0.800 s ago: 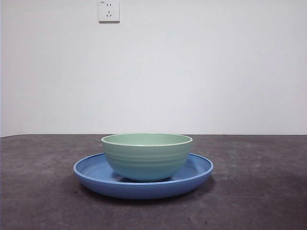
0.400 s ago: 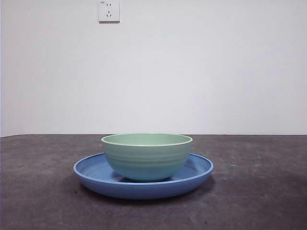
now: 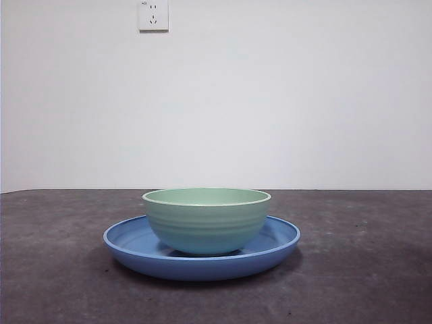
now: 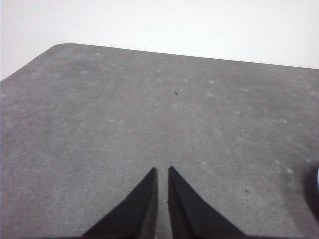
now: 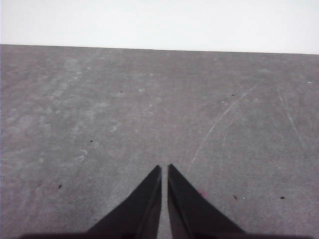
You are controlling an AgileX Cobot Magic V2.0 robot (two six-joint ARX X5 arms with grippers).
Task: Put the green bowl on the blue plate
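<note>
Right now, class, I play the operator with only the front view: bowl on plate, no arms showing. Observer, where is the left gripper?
Observer: The left gripper hangs over the grey table, fingers nearly touching, holding nothing.
Operator: And the right?
Observer: The right gripper is likewise shut and empty above the table.
Operator: Anything beneath it?
Observer: Only a long pale scratch in the surface ahead of it.

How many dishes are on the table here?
2: a green bowl sitting upright in the middle of a blue plate, centre table. Neither wrist view shows another.
</note>
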